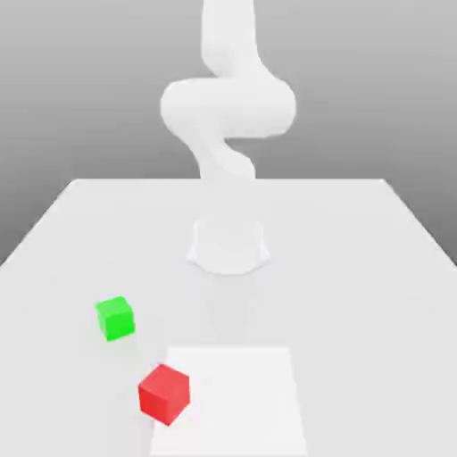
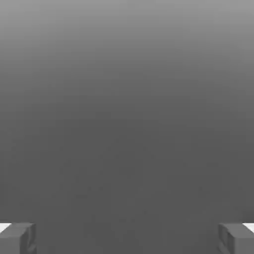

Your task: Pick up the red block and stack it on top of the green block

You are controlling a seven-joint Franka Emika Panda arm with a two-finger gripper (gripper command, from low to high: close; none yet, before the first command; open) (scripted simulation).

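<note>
The red block [image 1: 164, 394] rests on the white table [image 1: 357, 268] near its front edge, towards the exterior view's left. The green block [image 1: 115, 318] stands on the table a little farther back and farther left, apart from the red one. In the hand view my gripper [image 2: 127, 238] is open: its two grey fingertips [image 2: 17, 238] stand far apart with nothing between them, against a plain grey backdrop. Neither block is touched.
The white arm [image 1: 228, 107] rises in a bend from its round base [image 1: 228, 245] at the middle of the table. A lighter square patch [image 1: 241, 402] lies on the table front, with the red block at its left edge.
</note>
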